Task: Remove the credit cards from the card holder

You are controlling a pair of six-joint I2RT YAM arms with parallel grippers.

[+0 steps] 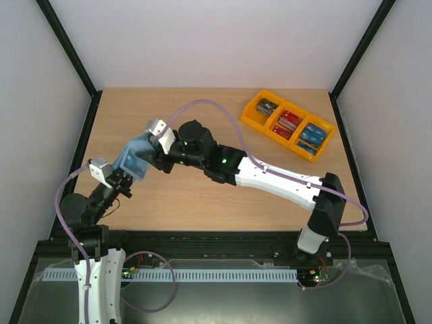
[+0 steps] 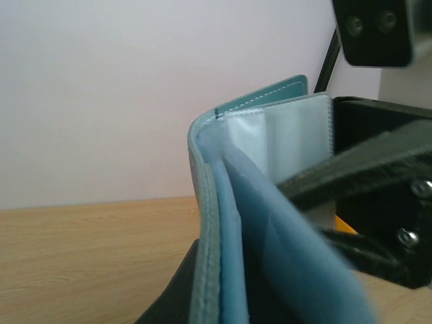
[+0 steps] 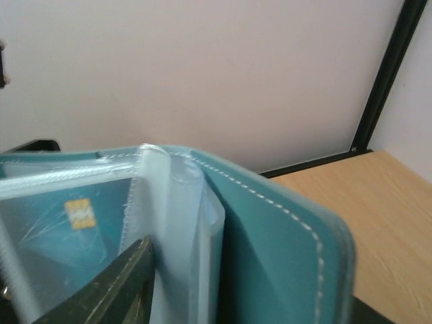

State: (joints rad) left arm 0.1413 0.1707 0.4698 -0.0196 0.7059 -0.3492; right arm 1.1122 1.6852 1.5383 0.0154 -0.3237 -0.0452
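Top view: both arms are meeting over the 9 o'clock side of the tabletop. The card holder is being held up off the wood there, opened, teal cover outward.

Left end effector: reaching in from 7 o'clock and clamping closed on the card holder's lower edge. In its wrist view the cover and the pale blue inner leaves are filling the foreground.

Right end effector: coming in from 3 o'clock, at the holder's upper edge. Its wrist view is showing one dark finger lying against the clear pockets. The left wrist view is showing two dark fingers with a clear leaf between them. Cannot tell whether it is pinching the leaf or standing open.

A blue card with a gold chip is sitting inside a clear pocket, at 9 o'clock of that finger.

The orange tray is sitting at 2 o'clock on the tabletop, well apart from the holder, carrying dark grey cards, red cards and blue cards, one colour per compartment.
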